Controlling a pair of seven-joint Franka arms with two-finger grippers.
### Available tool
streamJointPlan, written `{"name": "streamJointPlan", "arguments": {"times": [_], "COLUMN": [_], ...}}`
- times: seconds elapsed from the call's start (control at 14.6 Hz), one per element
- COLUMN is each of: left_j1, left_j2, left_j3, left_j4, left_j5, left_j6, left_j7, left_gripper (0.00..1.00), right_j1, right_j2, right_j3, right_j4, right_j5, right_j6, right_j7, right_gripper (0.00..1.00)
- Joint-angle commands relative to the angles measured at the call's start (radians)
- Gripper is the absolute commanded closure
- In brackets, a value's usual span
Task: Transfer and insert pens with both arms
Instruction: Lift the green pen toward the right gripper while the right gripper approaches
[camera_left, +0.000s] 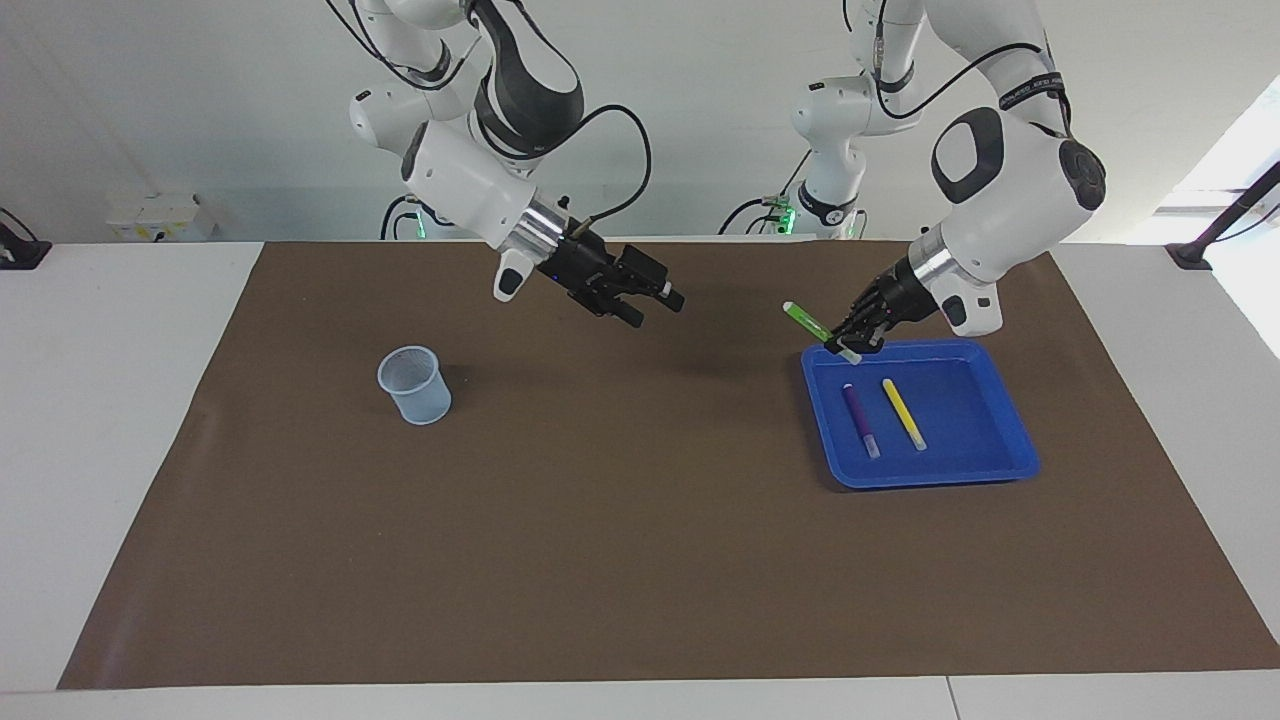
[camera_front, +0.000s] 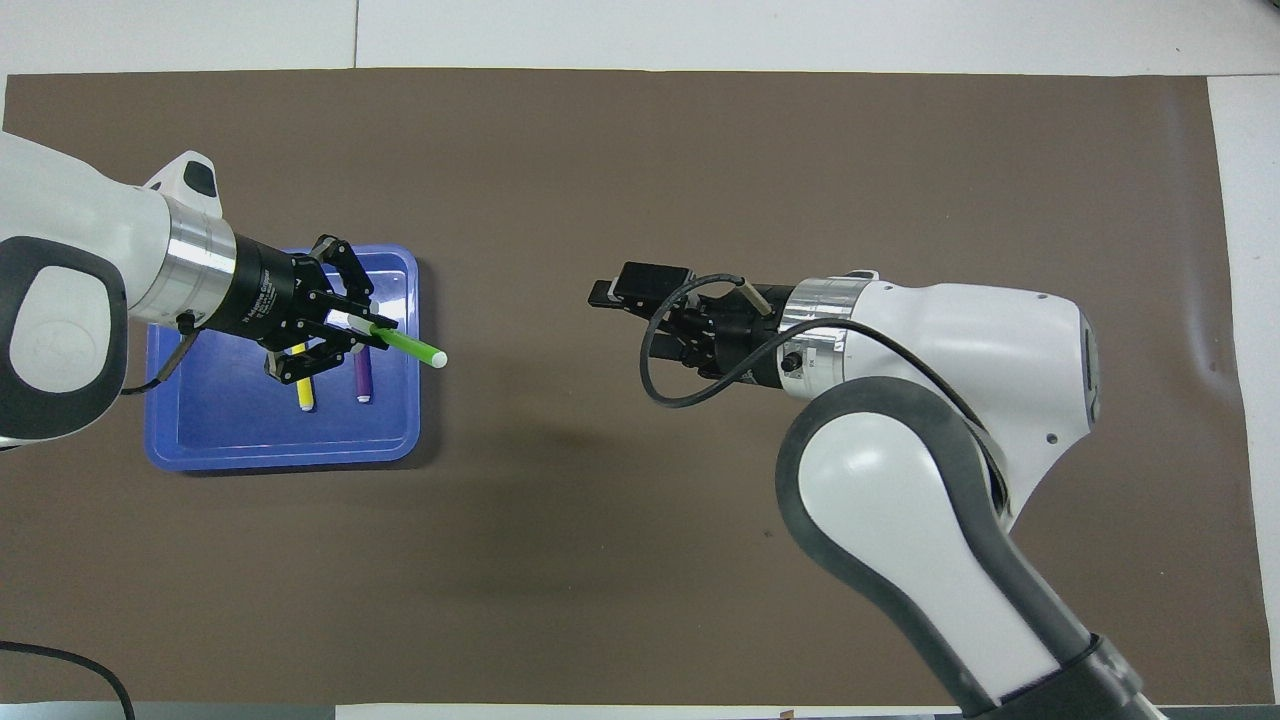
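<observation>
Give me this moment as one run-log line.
left gripper: shut on slim green marker pen, raised over blue plastic tray | right gripper: open, over brown mat | purple, yellow pens: in tray

Left hand (camera_left: 846, 342) clamped tight, raised; right hand (camera_left: 648, 303) seemingly spread wide, aloft mid-table.

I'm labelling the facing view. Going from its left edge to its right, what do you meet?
Cup → right gripper, open, over the mat → green pen in the shut left gripper → purple pen → yellow pen, both lying in the blue tray.
</observation>
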Motion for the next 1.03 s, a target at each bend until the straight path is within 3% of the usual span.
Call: {"name": "streamJointPlan", "arguments": {"times": [0.0,0.41,0.69,0.96], "left_j1": [-0.012,-0.115,-0.130,-0.171], "left_j2": [-0.050,-0.062,-0.059,-0.059], "left_j3": [-0.007,-0.006,-0.007,-0.009], "left_j4": [-0.087,-0.117,-0.115,-0.120], "left_j5": [-0.112,-0.154,-0.154,-0.163], "left_j6": [0.070,0.182,0.194,0.220], "left_j7": [-0.144,-0.315,-0.342,-0.336], "left_gripper": [1.00,1.00,1.00,1.00], "right_j1": [0.028,0.080,0.077,0.109], "right_j2": [0.007,0.030,0.043,0.053], "right_j3": [0.000,0.002,0.002,0.003], "right_j4": [0.003,0.051,0.055,0.068], "right_j5": [0.028,0.000,-0.110,-0.110], "right_j6": [0.046,0.072,0.085,0.155], "right_j7": [0.018,0.012,0.011,0.023], "right_gripper": [0.00,0.00,0.00,0.13]}}
